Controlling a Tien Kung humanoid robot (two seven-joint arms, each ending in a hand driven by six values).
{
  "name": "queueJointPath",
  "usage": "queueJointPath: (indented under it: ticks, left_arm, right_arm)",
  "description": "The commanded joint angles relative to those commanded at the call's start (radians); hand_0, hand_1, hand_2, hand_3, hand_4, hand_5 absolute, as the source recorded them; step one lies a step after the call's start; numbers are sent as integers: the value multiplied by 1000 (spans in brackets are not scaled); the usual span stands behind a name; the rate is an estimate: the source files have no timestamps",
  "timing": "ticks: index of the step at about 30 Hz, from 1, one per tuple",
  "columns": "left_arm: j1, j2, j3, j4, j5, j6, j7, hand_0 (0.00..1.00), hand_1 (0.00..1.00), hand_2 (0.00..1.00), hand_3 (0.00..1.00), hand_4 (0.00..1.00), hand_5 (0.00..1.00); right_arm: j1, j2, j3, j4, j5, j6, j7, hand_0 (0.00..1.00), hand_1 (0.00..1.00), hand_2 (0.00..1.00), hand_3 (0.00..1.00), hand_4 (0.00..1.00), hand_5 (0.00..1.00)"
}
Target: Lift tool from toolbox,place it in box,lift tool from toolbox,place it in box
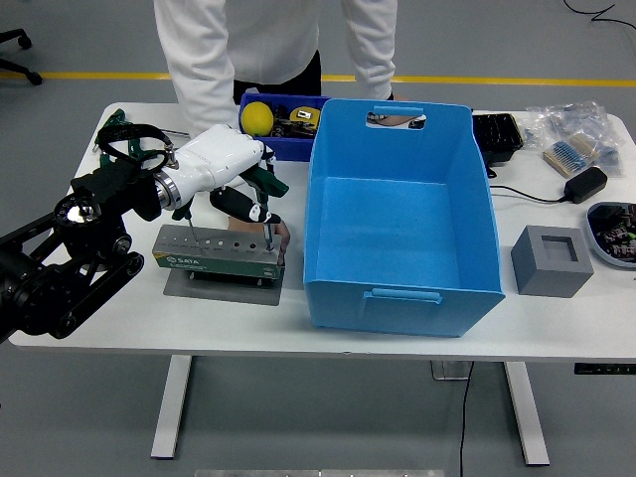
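Note:
A green tool holder (214, 256) with a row of holes sits on a grey plate at the table's left front. A screwdriver (238, 206) with a dark green handle stands tilted over it, its thin shaft reaching down to the holder's right end. My left hand (221, 159), white with black fingertips, is curled over the handle from above and behind. The big blue box (397, 288) stands open just right of the holder, with nothing visible inside. The right arm is out of view.
A person in white stands at the far edge behind a small blue bin (283, 124) holding a yellow ball and tools. Green-handled tools (266, 182) lie behind the holder. A grey block (552, 260), a charger (584, 184) and bags sit at the right.

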Motion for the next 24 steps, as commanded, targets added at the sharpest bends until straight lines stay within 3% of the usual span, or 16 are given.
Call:
queueJointPath:
  ticks: [3, 4, 9, 10, 15, 16, 21, 22, 24]
  left_arm:
    - [2, 3, 6, 7, -5, 5, 3, 424, 315, 338, 430, 998, 601]
    - [2, 3, 8, 9, -6, 7, 4, 378, 249, 261, 336, 998, 626]
    - [2, 3, 14, 18, -17, 15, 12, 378, 249, 261, 336, 998, 626]
    - [2, 3, 14, 19, -26, 17, 13, 346, 194, 205, 267, 998, 681]
    - [2, 1, 22, 28, -77, 39, 25, 346, 194, 205, 267, 998, 681]
    - [2, 0, 24, 30, -90, 44, 28, 305, 128, 140, 175, 998, 838]
    - [3, -3, 33, 49, -165, 90, 34, 305, 128, 140, 175, 998, 838]
    - [4, -4, 34, 53, -173, 99, 33, 240, 63, 85, 91, 998, 912]
    - [4, -5, 37, 60, -184, 120, 28, 240, 63, 85, 91, 998, 912]
  right_arm:
    - [-1, 0, -1, 0, 0, 0, 0, 730, 707, 759, 598, 840, 729]
    - [-1, -1, -1, 0, 0, 0, 0, 729, 705, 759, 597, 841, 728]
    - [-2, -1, -4, 1, 0, -1, 1, 729, 705, 759, 597, 841, 728]
    - [-2, -2, -4, 1, 1, -1, 1, 729, 706, 758, 598, 840, 728]
    - [-1, -3, -3, 2, 0, -1, 1, 729, 706, 758, 598, 840, 728]
    - [-1, -3, -3, 2, 0, -2, 1, 729, 705, 759, 598, 840, 727]
    - [2, -4, 2, 2, 0, -2, 2, 729, 705, 759, 598, 840, 727]
    - [3, -5, 3, 2, -1, -2, 2, 729, 705, 758, 597, 839, 726]
    - [4, -5, 4, 2, -1, -2, 2, 729, 705, 758, 597, 839, 726]
